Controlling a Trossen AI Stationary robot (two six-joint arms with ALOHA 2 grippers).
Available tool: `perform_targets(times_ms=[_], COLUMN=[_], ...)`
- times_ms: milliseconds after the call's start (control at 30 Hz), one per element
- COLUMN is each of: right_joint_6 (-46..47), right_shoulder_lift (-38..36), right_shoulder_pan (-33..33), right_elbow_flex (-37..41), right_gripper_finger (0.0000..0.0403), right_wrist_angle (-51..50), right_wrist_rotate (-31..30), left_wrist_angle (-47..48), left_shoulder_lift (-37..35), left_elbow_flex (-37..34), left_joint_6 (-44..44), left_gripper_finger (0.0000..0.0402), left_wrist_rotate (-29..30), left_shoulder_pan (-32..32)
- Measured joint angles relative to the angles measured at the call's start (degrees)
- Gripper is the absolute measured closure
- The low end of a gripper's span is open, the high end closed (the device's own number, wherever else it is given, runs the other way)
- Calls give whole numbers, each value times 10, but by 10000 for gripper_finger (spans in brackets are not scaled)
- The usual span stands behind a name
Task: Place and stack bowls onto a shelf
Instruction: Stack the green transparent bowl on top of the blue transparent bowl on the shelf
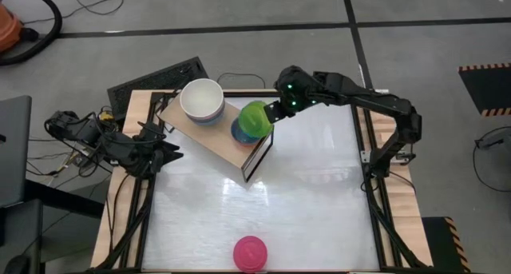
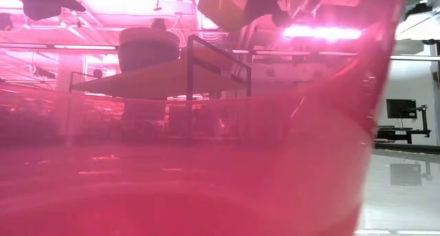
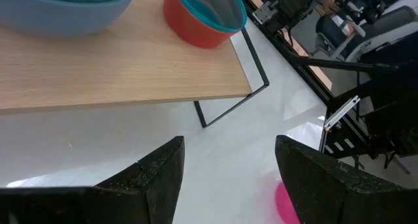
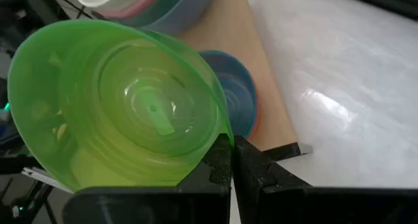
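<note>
The light-wood shelf (image 1: 227, 138) stands at the table's far left-centre. On it is a stack topped by a white bowl (image 1: 201, 101), with pink and blue-grey bowls under it (image 4: 176, 5). Beside that stands a red bowl with a teal one inside (image 3: 202, 15). My right gripper (image 1: 275, 110) is shut on the lime green bowl (image 1: 255, 118) over that red and teal stack (image 4: 238, 96). My left gripper (image 3: 228, 178) is open and empty at the shelf's near-left side (image 1: 164, 150). A magenta bowl (image 1: 251, 252) rests on the table by the near edge. My right gripper pinches the lime green bowl's rim (image 4: 222, 136) between its two fingers (image 4: 219, 159). The fingers come from the table's right side, slanting down. The bowl is lifted and tilted, its opening turned toward the wrist camera. I cannot tell whether it touches the stack below.
A black keyboard-like slab (image 1: 156, 78) lies behind the shelf at the table's far left. The magenta bowl fills most of the low view (image 2: 206, 167). The white tabletop (image 1: 311, 194) lies between the shelf and the near edge.
</note>
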State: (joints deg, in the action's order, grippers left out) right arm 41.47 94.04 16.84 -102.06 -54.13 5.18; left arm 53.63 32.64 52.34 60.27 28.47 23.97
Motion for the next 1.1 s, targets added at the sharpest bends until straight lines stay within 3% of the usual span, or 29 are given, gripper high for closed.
perform_targets(times_ms=[233,533,733,1100], right_joint_6=[5,-40,-61,-77], right_shoulder_lift=[22,127,159,191], right_shoulder_pan=[3,-7,-1,-2], right_elbow_flex=[-11,-164,-238,-259], right_gripper_finger=[380,380,380,380], right_wrist_angle=[-4,-133,-193,-210], right_wrist_rotate=[10,-9,-22,-24], left_wrist_angle=[1,1,0,1], left_shoulder_lift=[0,0,0,0], left_elbow_flex=[0,0,0,0], left_joint_6=[0,0,2,3], left_gripper_finger=[175,175,175,175], left_wrist_rotate=[0,-2,-7,-11], left_shoulder_pan=[0,0,0,0])
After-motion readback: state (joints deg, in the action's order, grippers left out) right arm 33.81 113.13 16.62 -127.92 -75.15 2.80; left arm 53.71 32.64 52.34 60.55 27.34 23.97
